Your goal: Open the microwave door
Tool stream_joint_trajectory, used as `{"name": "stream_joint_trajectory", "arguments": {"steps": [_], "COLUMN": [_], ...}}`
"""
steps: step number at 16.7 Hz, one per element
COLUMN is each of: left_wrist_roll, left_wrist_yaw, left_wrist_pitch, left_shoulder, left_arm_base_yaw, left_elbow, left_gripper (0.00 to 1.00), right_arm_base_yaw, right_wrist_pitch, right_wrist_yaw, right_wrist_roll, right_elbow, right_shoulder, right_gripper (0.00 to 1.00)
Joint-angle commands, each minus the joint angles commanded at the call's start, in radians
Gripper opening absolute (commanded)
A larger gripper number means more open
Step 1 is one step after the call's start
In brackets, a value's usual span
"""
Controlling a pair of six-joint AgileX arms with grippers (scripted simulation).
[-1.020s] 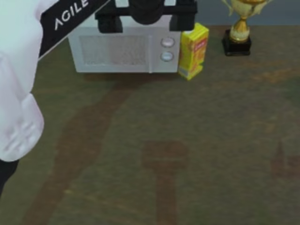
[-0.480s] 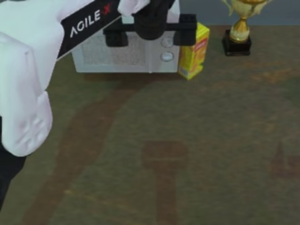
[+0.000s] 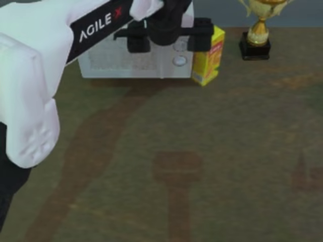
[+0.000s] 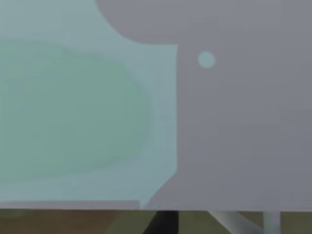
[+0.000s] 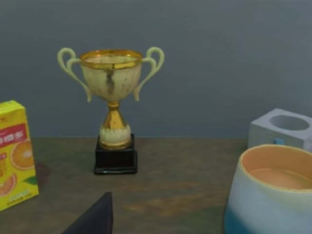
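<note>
One microwave (image 3: 136, 63) stands at the far edge of the table, with a yellow carton (image 3: 208, 55) touching its knob side and a trophy (image 3: 256, 35) beyond that. Its door (image 3: 118, 61) looks shut. The left gripper (image 3: 164, 33) hangs above the door's handle edge; I cannot tell how its fingers stand. The door should be rigid, hinged and light; the slim handle is likely the only grip. Only one finger of the right gripper is visible.
</note>
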Motion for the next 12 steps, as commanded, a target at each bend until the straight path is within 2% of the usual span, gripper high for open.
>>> {"name": "stream_joint_trajectory", "arguments": {"steps": [5,12], "left_wrist_roll": [0.0,0.0], "left_wrist_yaw": [0.0,0.0], "left_wrist_pitch": [0.0,0.0], "left_shoulder": [0.0,0.0], "left_arm_base_yaw": [0.0,0.0], "left_elbow": [0.0,0.0], "left_gripper": [0.02,0.0], "right_arm_base_yaw": [0.0,0.0], "right_wrist_pitch": [0.0,0.0], "right_wrist_yaw": [0.0,0.0], "right_wrist_roll": [0.0,0.0], "right_elbow": [0.0,0.0], "right_shoulder": [0.0,0.0], "right_gripper": [1.0,1.0]}}
